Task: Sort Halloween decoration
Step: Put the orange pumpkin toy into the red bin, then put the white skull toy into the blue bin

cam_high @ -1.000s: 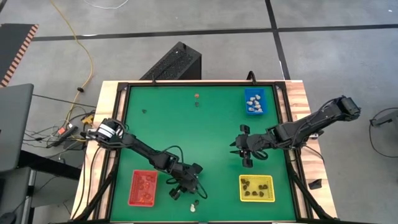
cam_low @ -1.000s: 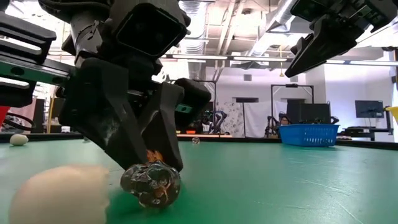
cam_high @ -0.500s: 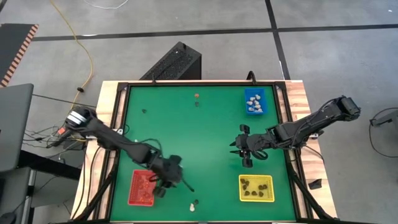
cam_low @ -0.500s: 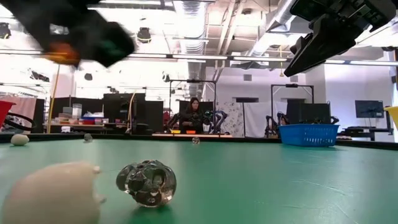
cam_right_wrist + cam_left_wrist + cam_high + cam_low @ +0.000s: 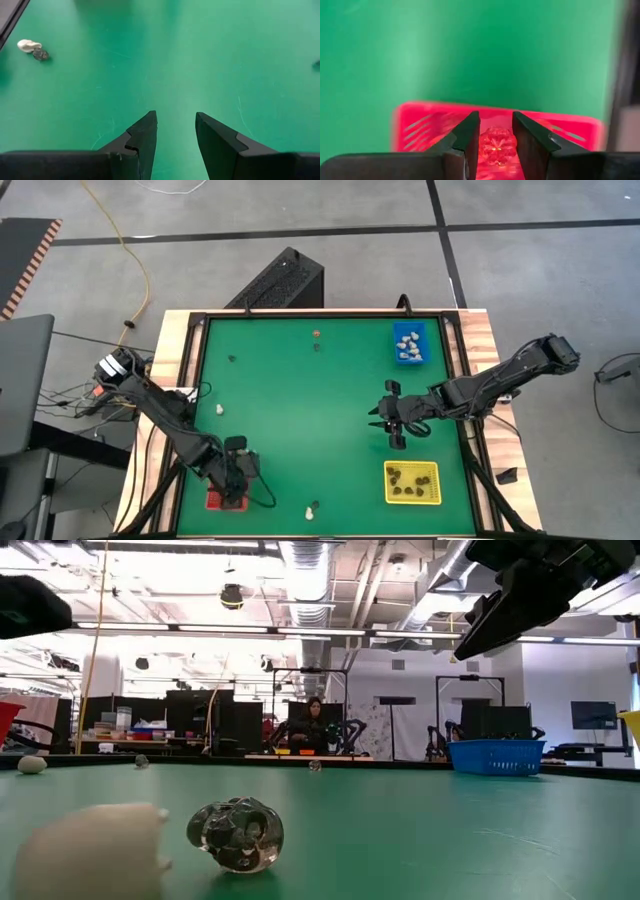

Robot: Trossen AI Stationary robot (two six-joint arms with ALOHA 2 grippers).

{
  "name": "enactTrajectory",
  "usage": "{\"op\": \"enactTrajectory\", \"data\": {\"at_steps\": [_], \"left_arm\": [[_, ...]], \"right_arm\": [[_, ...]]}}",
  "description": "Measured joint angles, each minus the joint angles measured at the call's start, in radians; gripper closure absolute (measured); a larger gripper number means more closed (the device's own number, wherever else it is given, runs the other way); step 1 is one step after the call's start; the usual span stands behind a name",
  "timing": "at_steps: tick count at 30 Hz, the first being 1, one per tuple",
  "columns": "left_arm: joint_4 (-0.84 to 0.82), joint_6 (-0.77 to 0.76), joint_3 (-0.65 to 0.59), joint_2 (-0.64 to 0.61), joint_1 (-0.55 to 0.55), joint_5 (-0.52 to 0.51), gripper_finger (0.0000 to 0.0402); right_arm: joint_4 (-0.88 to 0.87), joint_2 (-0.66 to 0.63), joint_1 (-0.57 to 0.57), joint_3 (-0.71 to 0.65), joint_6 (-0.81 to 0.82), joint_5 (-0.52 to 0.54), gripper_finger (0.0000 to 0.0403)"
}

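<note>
Cream-coloured and glassy dark, two trinkets lie side by side at the near edge of the green mat (image 5: 300, 410): the cream trinket (image 5: 90, 852) and the glassy dark trinket (image 5: 236, 835), just apart from each other. Near them, at the near left corner, the red tray (image 5: 420, 120) is overhung by the left gripper (image 5: 495, 116). A reddish trinket (image 5: 496, 146) is seen between its jaws, over the tray; whether it is clamped or already loose cannot be told. At the near right corner the yellow tray (image 5: 431, 469) is seen, with several dark trinkets (image 5: 408, 480) lying in it. Farther in, the right gripper (image 5: 175, 130) is held above bare mat, right of the middle, its jaws apart and nothing between them. On the left side a small cream piece (image 5: 220, 410) lies alone, and beyond it a dark speck (image 5: 231, 360). Near the far edge a brownish trinket (image 5: 316, 334) is found, with a darker one (image 5: 317, 346) just beside it. At the far right the blue tray (image 5: 395, 330) is filled with whitish trinkets (image 5: 407, 344). Beyond the table, a person (image 5: 314, 725) is seen in the room.
</note>
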Motion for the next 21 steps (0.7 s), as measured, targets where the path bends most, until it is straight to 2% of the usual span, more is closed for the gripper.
{"op": "enactTrajectory", "data": {"at_steps": [3,9,12,15,17,21], "left_arm": [[-0.085,-0.131,0.000,0.000,0.002,-0.031,0.0291],[-0.214,-0.254,0.000,0.000,0.000,0.032,0.0250],[-0.227,-0.245,0.001,0.000,0.004,0.059,0.0229],[-0.231,-0.118,0.021,-0.006,0.019,0.074,0.0215],[-0.249,-0.062,0.046,-0.028,0.032,-0.003,0.0212],[-0.301,0.029,0.078,-0.101,0.068,-0.291,0.0216]], "right_arm": [[0.007,0.000,0.000,0.000,0.000,0.000,0.0237],[0.006,0.000,0.000,0.000,0.000,0.000,0.0237],[0.005,0.000,0.000,0.000,0.000,0.000,0.0237],[0.005,0.000,0.000,0.000,-0.014,0.000,0.0237],[0.005,0.000,0.000,0.000,-0.023,0.000,0.0237],[0.005,0.000,-0.007,0.000,-0.026,-0.001,0.0237]]}}
